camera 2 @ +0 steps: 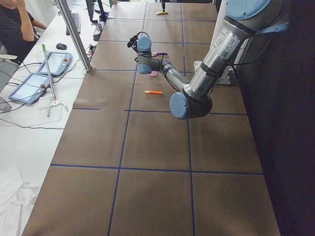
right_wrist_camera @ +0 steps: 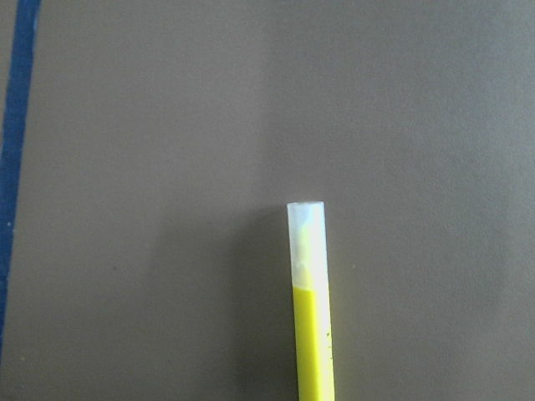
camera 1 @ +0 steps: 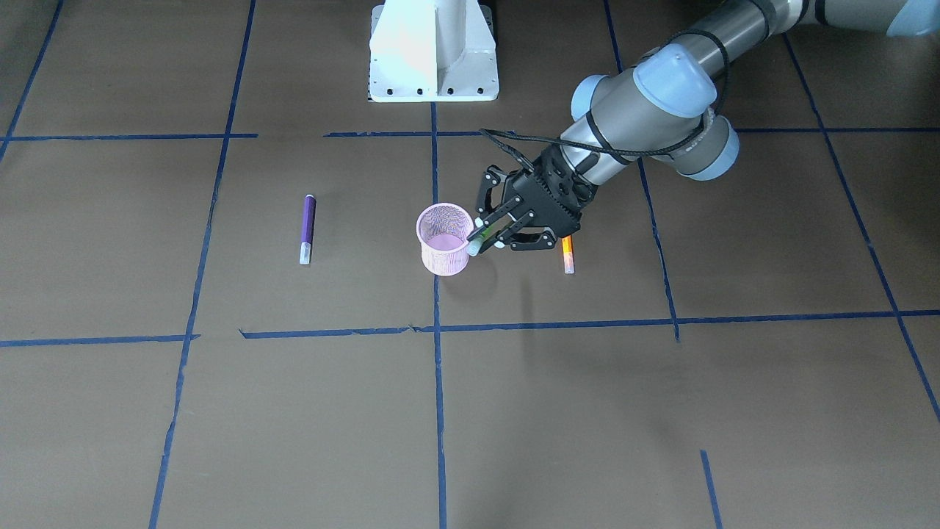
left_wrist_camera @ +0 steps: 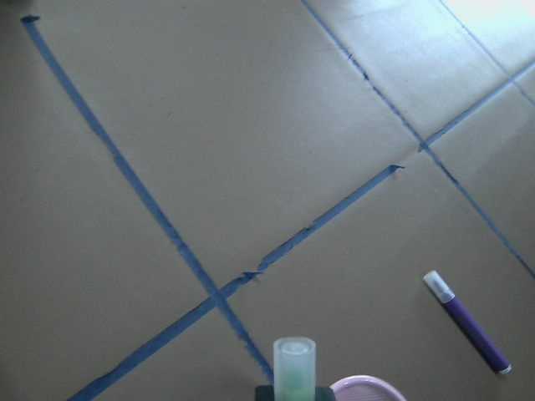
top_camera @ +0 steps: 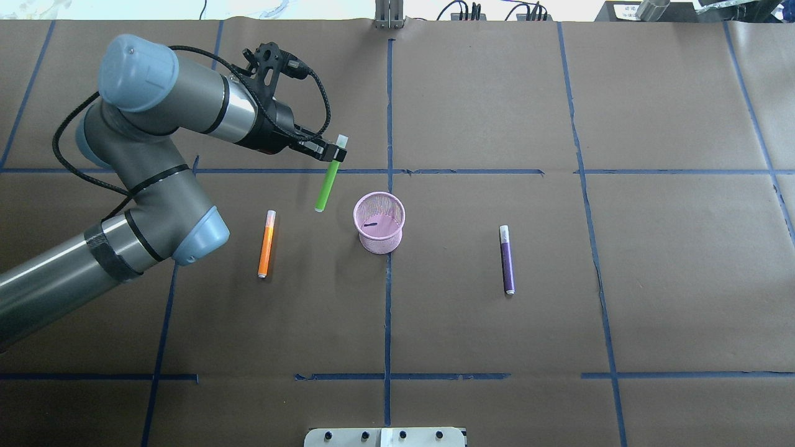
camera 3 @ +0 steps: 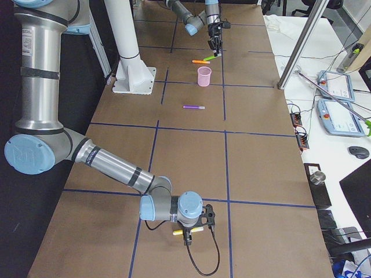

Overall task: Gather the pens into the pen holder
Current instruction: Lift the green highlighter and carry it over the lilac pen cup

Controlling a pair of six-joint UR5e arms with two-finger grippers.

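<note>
PEN COLLECTION, REMOTE STATION: I watched the left gripper (top_camera: 336, 153) clamp the pale end of the green pen (top_camera: 325, 189). The pen hung tilted above the table (top_camera: 497, 93), just beside the pen holder (top_camera: 380, 242), on the robot's left of it and outside its rim. The orange pen (top_camera: 266, 244) lay flat farther to the holder's left, apart from it. The purple pen (top_camera: 507, 261) lay flat on the holder's right, also apart. Well away from the holder, at the table's end on the robot's right, the right gripper (camera 3: 194, 225) sat directly over 1 yellow pen (right_wrist_camera: 311, 334). That gripper was spread open.
</note>
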